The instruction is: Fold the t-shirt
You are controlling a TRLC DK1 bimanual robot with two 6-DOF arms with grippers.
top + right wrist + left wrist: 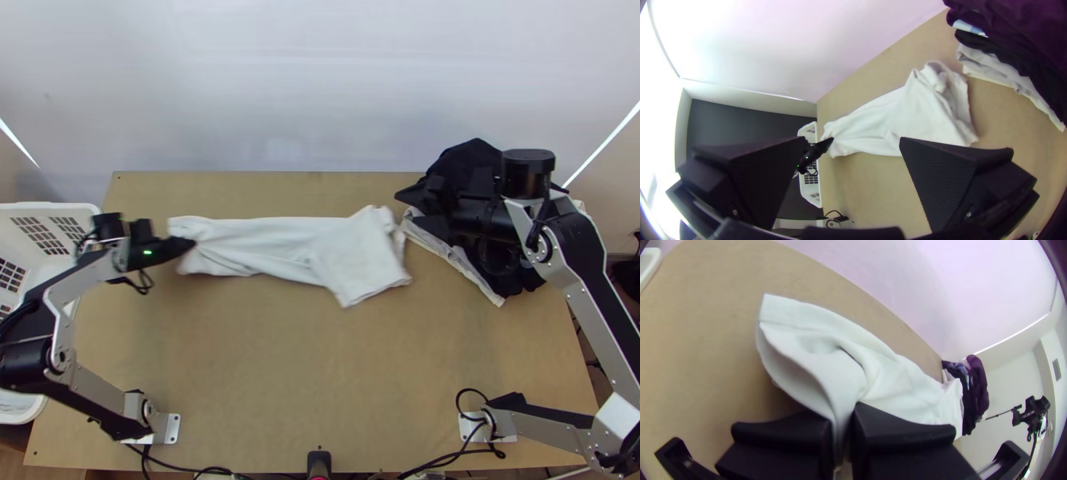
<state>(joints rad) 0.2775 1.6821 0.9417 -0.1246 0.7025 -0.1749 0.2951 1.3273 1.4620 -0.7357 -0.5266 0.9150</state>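
Folding step: the white cotton t-shirt (360, 252) lies as a long, narrow strip, so the crosswise fold looks like the step in hand.
T-shirt place: along the far edge of the light wooden table (312, 376), from near its left edge to past the middle; the right end is an uneven, doubled-looking flap, just beside the pile of dark and pale clothes (472, 156) at the far right corner.
Left gripper: the black, flat-fingered left gripper (843, 415) is pressed together on the t-shirt's left end, cloth bunched between its 2 fingers; a loose hem spreads out beyond the pinch.
Right gripper: the matching black right gripper (853, 140) has its 2 fingers spread wide, pinching nothing, by the pile's left side.
Next move: probably carrying the held end across toward the right end, laying it flat, then letting go.
Strip risk: 1 narrow pinch could pull the layers askew, and the crooked flap likely needs squaring.
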